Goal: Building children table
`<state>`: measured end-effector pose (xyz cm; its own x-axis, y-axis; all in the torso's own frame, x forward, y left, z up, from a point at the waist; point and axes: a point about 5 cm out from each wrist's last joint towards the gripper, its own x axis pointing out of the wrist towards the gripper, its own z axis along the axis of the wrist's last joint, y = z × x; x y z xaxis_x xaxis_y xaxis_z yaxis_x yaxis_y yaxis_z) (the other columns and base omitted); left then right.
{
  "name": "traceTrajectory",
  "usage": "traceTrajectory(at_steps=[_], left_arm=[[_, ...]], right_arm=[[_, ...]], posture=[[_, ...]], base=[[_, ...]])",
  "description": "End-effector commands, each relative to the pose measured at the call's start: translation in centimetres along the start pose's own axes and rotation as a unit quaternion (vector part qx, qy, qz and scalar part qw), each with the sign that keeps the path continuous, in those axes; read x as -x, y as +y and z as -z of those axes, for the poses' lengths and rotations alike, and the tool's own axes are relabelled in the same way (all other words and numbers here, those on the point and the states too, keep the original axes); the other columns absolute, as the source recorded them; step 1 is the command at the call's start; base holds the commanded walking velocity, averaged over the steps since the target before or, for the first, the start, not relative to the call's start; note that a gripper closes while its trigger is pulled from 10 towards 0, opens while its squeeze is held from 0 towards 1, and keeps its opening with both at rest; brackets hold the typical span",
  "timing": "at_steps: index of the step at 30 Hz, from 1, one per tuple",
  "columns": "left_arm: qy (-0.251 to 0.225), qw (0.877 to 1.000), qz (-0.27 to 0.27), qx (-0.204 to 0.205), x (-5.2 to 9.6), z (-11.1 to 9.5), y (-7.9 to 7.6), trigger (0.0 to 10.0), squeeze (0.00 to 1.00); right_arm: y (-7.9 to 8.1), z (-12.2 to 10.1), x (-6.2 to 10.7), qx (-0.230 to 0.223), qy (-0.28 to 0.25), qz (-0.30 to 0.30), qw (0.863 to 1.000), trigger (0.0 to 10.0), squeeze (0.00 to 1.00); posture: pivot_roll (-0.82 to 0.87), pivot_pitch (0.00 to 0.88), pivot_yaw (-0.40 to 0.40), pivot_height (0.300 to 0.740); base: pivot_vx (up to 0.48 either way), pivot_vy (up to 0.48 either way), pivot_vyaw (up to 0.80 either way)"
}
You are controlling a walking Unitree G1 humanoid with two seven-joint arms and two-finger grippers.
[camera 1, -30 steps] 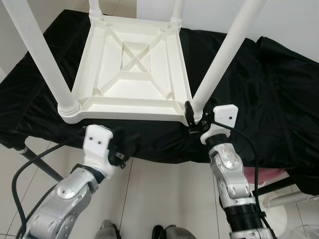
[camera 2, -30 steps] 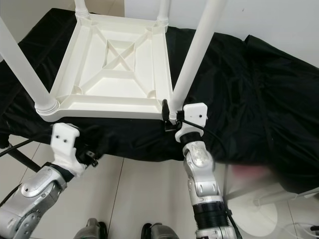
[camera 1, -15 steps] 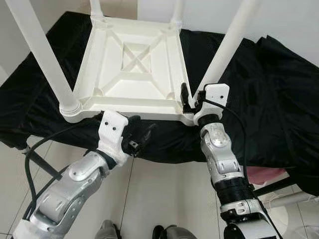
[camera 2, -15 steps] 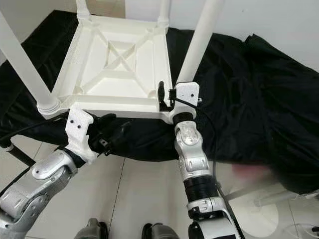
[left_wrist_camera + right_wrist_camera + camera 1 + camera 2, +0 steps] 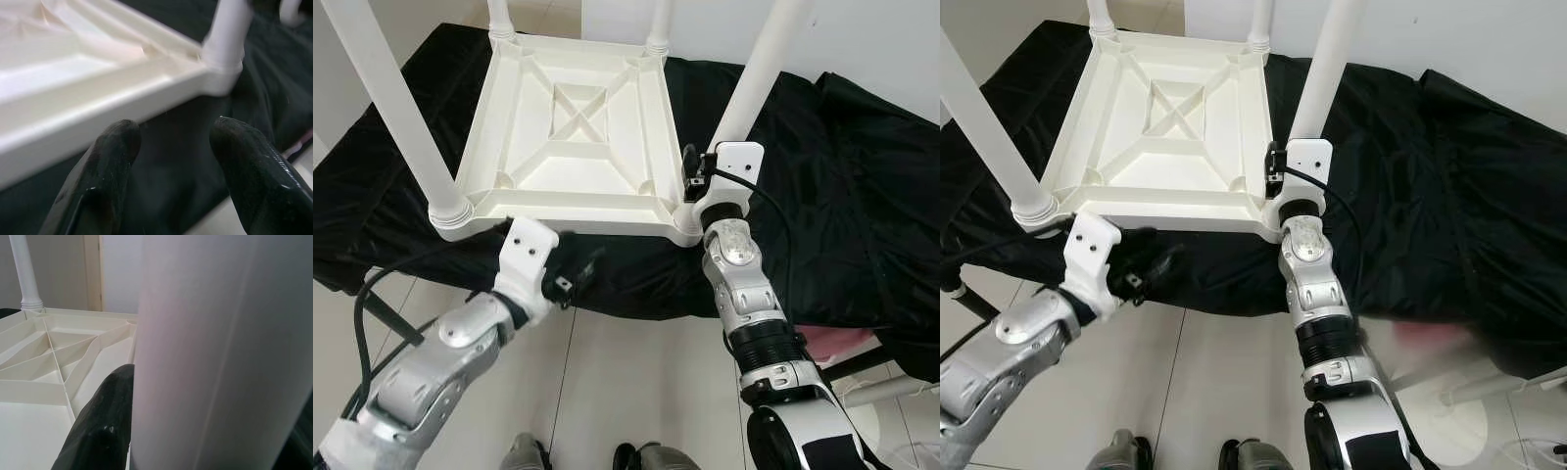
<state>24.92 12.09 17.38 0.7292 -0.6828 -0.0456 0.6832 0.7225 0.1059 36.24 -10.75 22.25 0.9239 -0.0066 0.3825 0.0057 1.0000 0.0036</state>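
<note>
A white children's table [image 5: 578, 147] lies upside down on a black cloth [image 5: 822, 196], its legs pointing up. My right gripper [image 5: 697, 181] is at the base of the near right leg [image 5: 754, 78]. In the right wrist view that leg [image 5: 215, 347] sits tight between the fingers, with one black finger [image 5: 107, 421] pressed against its side. My left gripper [image 5: 576, 276] hangs open just below the table's near rim. In the left wrist view its two fingertips [image 5: 105, 166] stand apart, with the rim [image 5: 98, 107] just beyond them.
The near left leg [image 5: 396, 108] rises steeply at the left, and two far legs stand at the back. The cloth-covered surface ends just ahead of me over tiled floor [image 5: 626, 392]. A pink object [image 5: 822, 345] and a white round base [image 5: 876, 411] sit at the lower right.
My right gripper has risen a little at the base of the near right leg. My left arm has lifted and reached in toward the near rim.
</note>
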Motion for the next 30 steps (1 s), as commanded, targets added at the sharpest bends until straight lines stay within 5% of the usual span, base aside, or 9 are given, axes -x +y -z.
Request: traceTrajectory(at_steps=[1,10,13,15,21,24,27,30], left_arm=[[0.010,0.978,0.207,0.007,0.7,0.7,-2.6,10.0,0.00],[0.055,0.982,0.181,0.018,2.1,2.9,-1.6,10.0,0.00],[0.058,0.991,0.117,0.030,2.7,3.4,0.8,10.0,0.00],[0.058,0.991,0.117,0.030,2.7,3.4,0.8,10.0,0.00],[0.014,0.997,-0.030,0.076,3.3,2.8,5.6,10.0,0.00],[0.010,0.995,-0.050,0.080,3.5,2.7,6.3,10.0,0.00],[0.002,0.992,-0.103,0.076,4.1,2.3,8.7,10.0,0.00],[0.002,0.993,-0.099,0.069,4.2,2.2,8.9,10.0,0.00]], right_arm=[[-0.1,0.2,-0.1,-0.007,0.008,0.009,1.000,10.0,0.00],[-0.2,0.8,-0.2,-0.050,0.032,0.030,0.998,10.0,0.00],[-0.3,1.2,-0.2,-0.142,0.062,0.053,0.987,10.0,0.00],[-0.3,1.2,-0.2,-0.142,0.062,0.053,0.987,10.0,0.00],[-0.3,1.9,-0.2,-0.244,0.093,0.059,0.964,10.0,0.00],[-0.2,1.9,-0.3,-0.248,0.095,0.057,0.962,10.0,0.00],[-0.1,2.0,-0.2,-0.320,0.107,0.058,0.940,10.0,0.00],[0.0,2.2,0.1,-0.357,0.114,0.059,0.925,10.0,0.00]], posture=[[0.03,0.142,-0.070,0.740],[0.03,0.144,-0.070,0.740],[0.04,0.142,-0.074,0.740],[0.04,0.142,-0.074,0.740],[0.05,0.145,-0.085,0.740],[0.05,0.145,-0.085,0.740],[0.06,0.147,-0.088,0.740],[0.05,0.147,-0.086,0.740]], base=[[0.000,0.000,0.00],[0.000,0.000,0.00],[0.000,0.000,0.00],[0.000,0.000,0.00],[0.000,0.000,0.00],[0.000,0.000,0.00],[0.000,0.000,0.00],[0.000,0.000,0.00]])
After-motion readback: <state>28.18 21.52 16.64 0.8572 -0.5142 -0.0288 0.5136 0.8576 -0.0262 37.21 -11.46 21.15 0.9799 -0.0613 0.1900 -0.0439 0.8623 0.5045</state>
